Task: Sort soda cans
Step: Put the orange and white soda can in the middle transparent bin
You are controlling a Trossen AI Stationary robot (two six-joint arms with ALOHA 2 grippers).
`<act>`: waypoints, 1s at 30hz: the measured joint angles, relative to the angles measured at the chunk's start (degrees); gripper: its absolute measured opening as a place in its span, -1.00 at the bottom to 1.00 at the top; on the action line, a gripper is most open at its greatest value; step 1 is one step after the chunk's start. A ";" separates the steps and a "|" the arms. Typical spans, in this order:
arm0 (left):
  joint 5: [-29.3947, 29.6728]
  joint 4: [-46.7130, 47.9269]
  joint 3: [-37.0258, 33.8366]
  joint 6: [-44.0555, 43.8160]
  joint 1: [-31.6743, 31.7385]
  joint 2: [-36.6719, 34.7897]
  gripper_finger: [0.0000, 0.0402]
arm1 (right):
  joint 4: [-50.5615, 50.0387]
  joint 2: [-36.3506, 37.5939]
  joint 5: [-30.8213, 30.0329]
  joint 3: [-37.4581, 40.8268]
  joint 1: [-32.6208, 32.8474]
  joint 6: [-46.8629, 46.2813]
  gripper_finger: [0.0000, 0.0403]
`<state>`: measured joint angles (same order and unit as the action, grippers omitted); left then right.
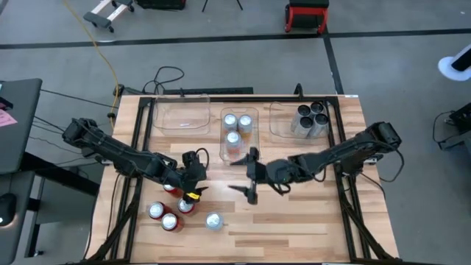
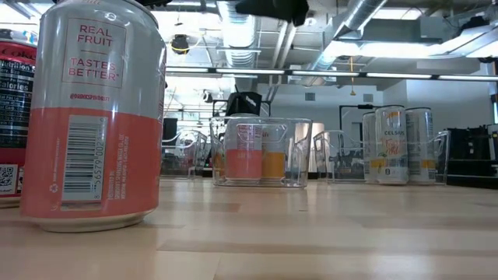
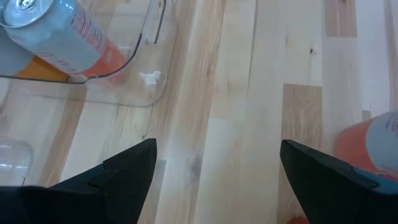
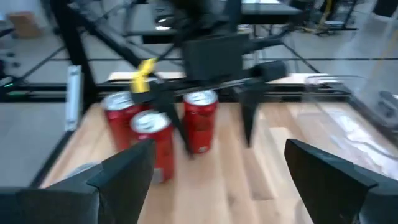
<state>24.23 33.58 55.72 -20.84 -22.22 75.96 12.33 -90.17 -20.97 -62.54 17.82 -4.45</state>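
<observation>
Several red soda cans (image 1: 171, 213) stand upright in a cluster at the table's near left, also seen in the right wrist view (image 4: 155, 140). One light can with a salmon lower half (image 1: 213, 221) stands just right of them and looms large in the low view (image 2: 93, 117). My left gripper (image 1: 195, 177) hangs open above the far side of the red cluster, touching nothing (image 3: 214, 180). My right gripper (image 1: 239, 175) is open in the air at mid-table, pointing toward the left gripper and the red cans (image 4: 217, 180).
Three clear bins line the far edge: the left one (image 1: 180, 116) holds nothing, the middle one (image 1: 254, 140) has three light cans, and the right one (image 1: 283, 126) has several dark-topped pale cans. Bare wood lies at the table's near right.
</observation>
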 joint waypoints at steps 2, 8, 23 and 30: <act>-0.02 -0.06 0.00 0.04 0.00 0.00 0.67 | 0.26 -0.69 0.00 0.00 1.81 -0.04 0.86; -5.92 -1.97 0.00 5.38 -0.25 0.04 0.67 | 0.32 -2.99 0.05 -0.05 6.12 -0.90 0.87; -13.64 -6.65 0.00 10.54 -2.89 0.04 0.67 | 4.45 -13.05 2.59 0.04 8.81 -5.20 0.87; -17.26 -7.93 0.02 8.69 -4.71 0.15 0.67 | 10.76 -15.11 14.23 -0.04 8.30 -5.20 0.87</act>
<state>6.96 25.65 55.75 -12.16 -26.93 76.12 23.10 -105.28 -6.74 -62.58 26.12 -9.65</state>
